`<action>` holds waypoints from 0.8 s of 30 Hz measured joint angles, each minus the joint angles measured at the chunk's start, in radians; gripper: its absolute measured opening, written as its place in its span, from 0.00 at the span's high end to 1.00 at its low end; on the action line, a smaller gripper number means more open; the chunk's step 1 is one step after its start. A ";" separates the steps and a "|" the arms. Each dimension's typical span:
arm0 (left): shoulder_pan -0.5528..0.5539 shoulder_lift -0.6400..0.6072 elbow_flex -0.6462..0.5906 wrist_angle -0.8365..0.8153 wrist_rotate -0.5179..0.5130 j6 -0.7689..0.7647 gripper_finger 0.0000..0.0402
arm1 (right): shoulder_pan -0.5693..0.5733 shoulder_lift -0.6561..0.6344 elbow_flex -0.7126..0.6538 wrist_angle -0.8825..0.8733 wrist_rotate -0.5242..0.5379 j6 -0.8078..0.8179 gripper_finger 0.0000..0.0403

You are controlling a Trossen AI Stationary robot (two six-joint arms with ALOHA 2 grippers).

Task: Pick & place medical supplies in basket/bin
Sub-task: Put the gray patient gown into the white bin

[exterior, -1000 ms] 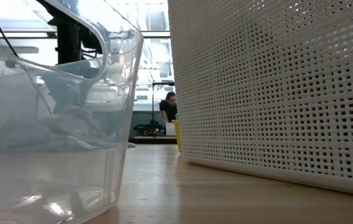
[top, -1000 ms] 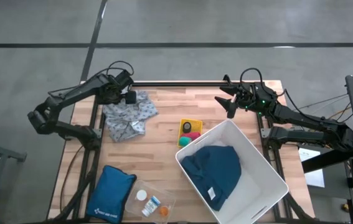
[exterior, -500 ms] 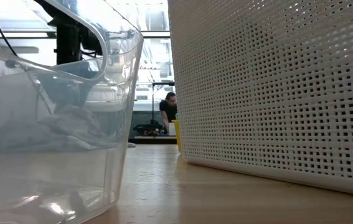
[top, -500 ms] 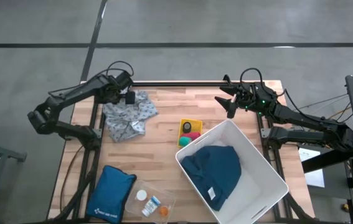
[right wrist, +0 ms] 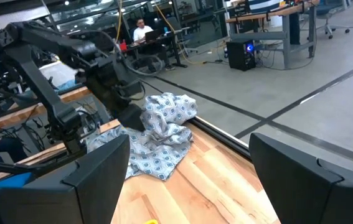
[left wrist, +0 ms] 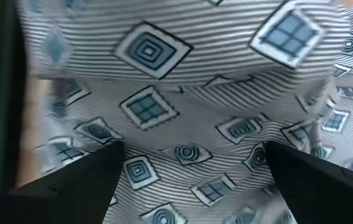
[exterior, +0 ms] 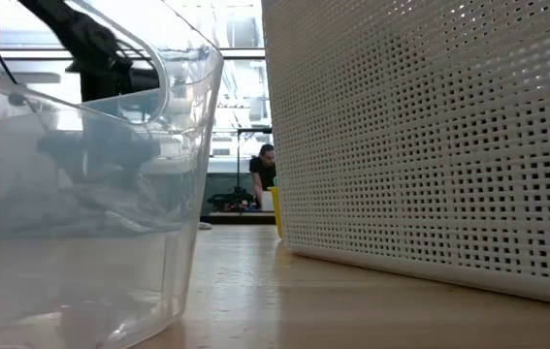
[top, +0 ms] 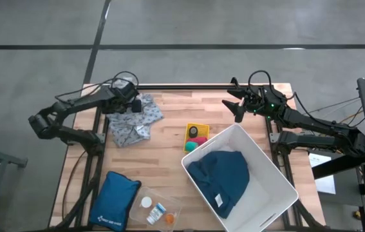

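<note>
The grey patterned cloth [top: 132, 119] lies crumpled at the table's far left and fills the left wrist view [left wrist: 182, 93]. My left gripper [top: 132, 104] is low over its far edge, open, with its fingers on either side of a raised fold [left wrist: 192, 186]. My right gripper [top: 237, 108] waits open above the table's far right [right wrist: 188, 180]. The blue garment [top: 221, 175] lies in the white basket [top: 273, 169]. Pink, teal and dark rolls sit at the yellow tray [top: 197, 132]. Small bottles [top: 156, 211] stand in a clear container. My left gripper comes at the grey cloth's far edge [left wrist: 164, 130] slanting down from the far-left side, with open fingers [left wrist: 83, 180] beside a raised fold. I cannot tell whether they touch the cloth.
The blue padded pouch [top: 114, 200] lies at the near left. The clear container [exterior: 80, 194] and the white perforated basket [exterior: 430, 136] stand close to the low camera. Bare wood shows between the cloth and the yellow tray. A person [exterior: 265, 170] sits far off in the room.
My left gripper has come down toward the grey cloth and a little toward the table's near edge, its arm lowering in the low view. The cloth and my right arm have stayed where they were.
</note>
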 joint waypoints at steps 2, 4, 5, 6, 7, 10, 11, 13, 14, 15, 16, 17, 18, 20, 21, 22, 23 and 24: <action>0.000 0.000 -0.060 0.097 -0.001 0.000 0.01 | 0.000 0.000 0.000 0.000 0.000 0.000 0.19; 0.000 0.000 -0.120 0.195 -0.006 0.000 0.01 | 0.000 0.000 0.000 0.000 0.000 0.000 0.19; 0.000 -0.001 -0.148 0.238 -0.008 0.000 0.01 | 0.000 0.000 0.000 0.000 0.000 0.000 0.19; 0.000 -0.001 -0.173 0.274 -0.011 0.000 0.01 | 0.000 0.000 0.000 0.000 0.000 0.000 0.19; 0.000 -0.002 -0.196 0.306 -0.015 -0.001 0.01 | 0.000 0.000 0.000 0.000 0.000 0.000 0.19; 0.000 -0.005 -0.237 0.356 -0.023 -0.018 0.01 | 0.000 0.000 0.000 0.000 0.000 0.000 0.19; 0.000 -0.005 -0.241 0.360 -0.023 -0.025 0.01 | 0.000 0.000 0.000 0.000 0.000 0.000 0.19; 0.000 -0.004 -0.243 0.361 -0.024 -0.026 0.01 | 0.000 0.000 0.000 0.000 0.000 0.000 0.19; 0.000 -0.004 -0.243 0.360 -0.024 -0.024 0.01 | 0.000 0.000 0.000 0.000 0.000 0.000 0.19; 0.000 -0.004 -0.242 0.360 -0.029 -0.024 0.01 | 0.000 0.000 0.000 0.000 0.000 0.000 0.19; -0.001 -0.003 -0.241 0.360 -0.036 -0.026 0.01 | 0.000 0.000 0.000 0.000 0.000 0.000 0.19; -0.001 -0.003 -0.239 0.360 -0.045 -0.026 0.01 | 0.000 0.000 0.000 0.000 0.000 0.000 0.19; -0.001 -0.002 -0.237 0.360 -0.053 -0.026 0.01 | 0.000 0.000 0.000 0.000 0.000 0.000 0.19; -0.001 -0.001 -0.237 0.362 -0.071 -0.029 0.01 | 0.000 0.000 0.000 0.000 0.000 0.000 0.19; -0.001 0.000 -0.236 0.364 -0.078 -0.030 0.01 | 0.000 0.000 0.000 0.000 0.000 0.000 0.19; -0.001 0.000 -0.235 0.364 -0.082 -0.030 0.01 | 0.000 0.000 0.000 0.000 0.000 0.000 0.19; -0.001 0.000 -0.234 0.366 -0.083 -0.030 0.01 | 0.000 0.000 0.000 0.000 0.000 0.000 0.19; -0.001 0.000 -0.234 0.369 -0.086 -0.030 0.01 | 0.000 0.000 0.000 0.000 0.000 0.000 0.19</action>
